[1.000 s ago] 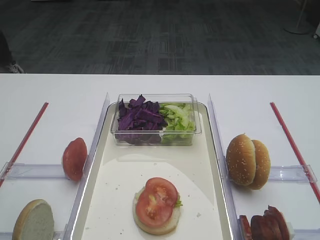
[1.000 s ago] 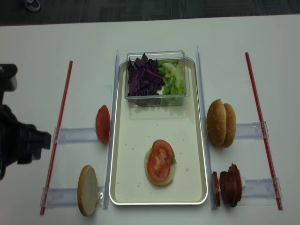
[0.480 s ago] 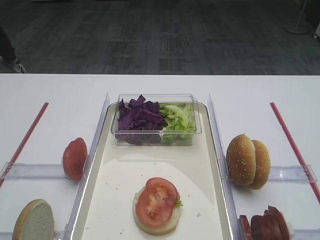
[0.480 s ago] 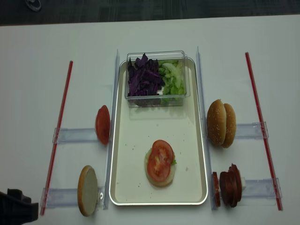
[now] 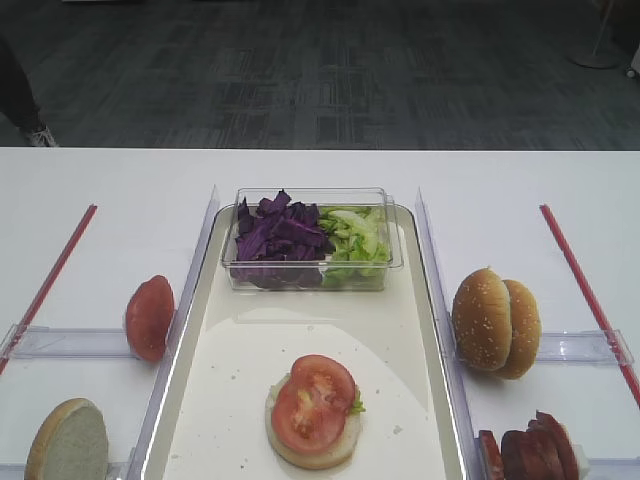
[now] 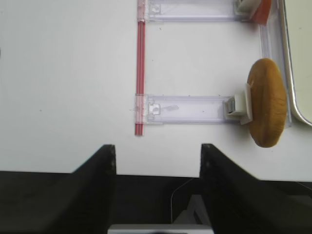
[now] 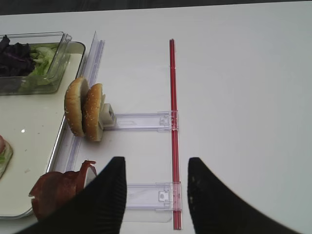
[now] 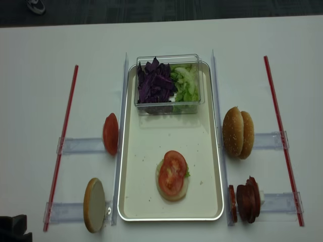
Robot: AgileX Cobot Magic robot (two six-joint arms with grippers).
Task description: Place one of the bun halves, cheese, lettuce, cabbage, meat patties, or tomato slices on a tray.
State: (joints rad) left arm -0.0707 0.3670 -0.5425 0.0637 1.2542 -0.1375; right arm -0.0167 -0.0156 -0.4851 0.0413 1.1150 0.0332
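Both tools (image 7: 156,187) (image 6: 157,158) off tray (image 8: 132,201) edges

Both arms pulled back to the near edge, grippers parted and holding nothing.

Left gripper (image 6: 157,161): two dark fingers (image 6: 95,170) stand wide apart at the bottom of the left wrist view, pointing away over the near edge of the tabletop (image 6: 63,73), nothing between them. In the realsense high view only a dark corner of the left arm (image 8: 12,228) shows at the lower left. Right gripper (image 7: 156,180): two dark fingers (image 7: 109,195) spread at the bottom of the right wrist view, gap clear, hanging above the tabletop. Neither arm shows in the other high view.
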